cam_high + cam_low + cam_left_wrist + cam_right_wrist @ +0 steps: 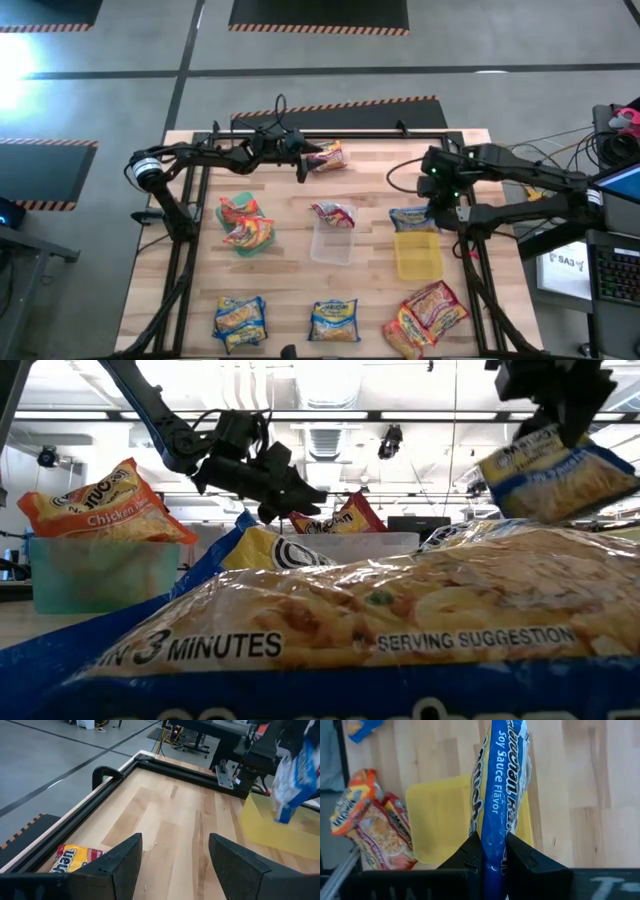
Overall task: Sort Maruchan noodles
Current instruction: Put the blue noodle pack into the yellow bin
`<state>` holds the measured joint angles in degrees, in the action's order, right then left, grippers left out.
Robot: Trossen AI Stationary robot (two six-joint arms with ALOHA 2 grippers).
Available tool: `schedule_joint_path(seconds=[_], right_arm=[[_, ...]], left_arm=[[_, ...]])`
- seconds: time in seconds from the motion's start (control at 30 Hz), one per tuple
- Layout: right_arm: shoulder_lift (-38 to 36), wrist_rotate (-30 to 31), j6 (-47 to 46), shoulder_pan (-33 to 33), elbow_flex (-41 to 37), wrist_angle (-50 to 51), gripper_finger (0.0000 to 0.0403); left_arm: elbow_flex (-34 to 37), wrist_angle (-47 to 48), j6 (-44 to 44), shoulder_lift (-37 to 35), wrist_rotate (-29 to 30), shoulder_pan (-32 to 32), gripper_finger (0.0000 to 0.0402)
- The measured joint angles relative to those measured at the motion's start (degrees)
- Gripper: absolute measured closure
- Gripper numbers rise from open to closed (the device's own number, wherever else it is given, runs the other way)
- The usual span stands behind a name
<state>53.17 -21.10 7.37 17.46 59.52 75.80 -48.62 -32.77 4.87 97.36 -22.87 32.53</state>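
My right gripper (492, 862) is shut on a blue-yellow Maruchan packet (412, 220), up in the air over the far end of the yellow bin (418, 262). My left gripper (175, 865) stands open and level near the table's far edge, with nothing between its fingers. An orange packet (328, 157) lies flat on the wood just beside it. A green bin (240, 240) holds orange packets. A red-pink packet (333, 213) lies on the far rim of the clear bin (332, 248). Other packets lie along the near edge. My right gripper pinches one end of the blue packet (493, 851) between its two fingers, which come slanting down from above. The packet shows edge-on between them. It hangs below the fingers (550, 480), tilted and clear of the table and the bin.
Two blue packets (240, 320) (333, 320) and a heap of orange and red ones (430, 315) lie at the near edge. A black frame (165, 767) runs round the table. Bare wood shows between the bins and the far edge.
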Motion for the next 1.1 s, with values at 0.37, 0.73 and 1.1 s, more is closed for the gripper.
schedule_joint_path(seconds=[0.37,0.73,1.1], right_arm=[[2.7,0.2,1.7,0.0,-7.5,-4.8,0.0365],[8.0,0.3,-7.7,0.0,-11.3,-9.2,0.0365],[10.6,2.7,-12.6,0.0,-11.1,-9.2,0.0333]], left_arm=[[0.0,-1.1,0.6,0.0,0.0,0.0,0.0190],[0.0,-1.1,0.6,0.0,0.0,0.0,0.0190],[0.0,-1.0,0.6,0.0,0.0,0.0,0.0190]])
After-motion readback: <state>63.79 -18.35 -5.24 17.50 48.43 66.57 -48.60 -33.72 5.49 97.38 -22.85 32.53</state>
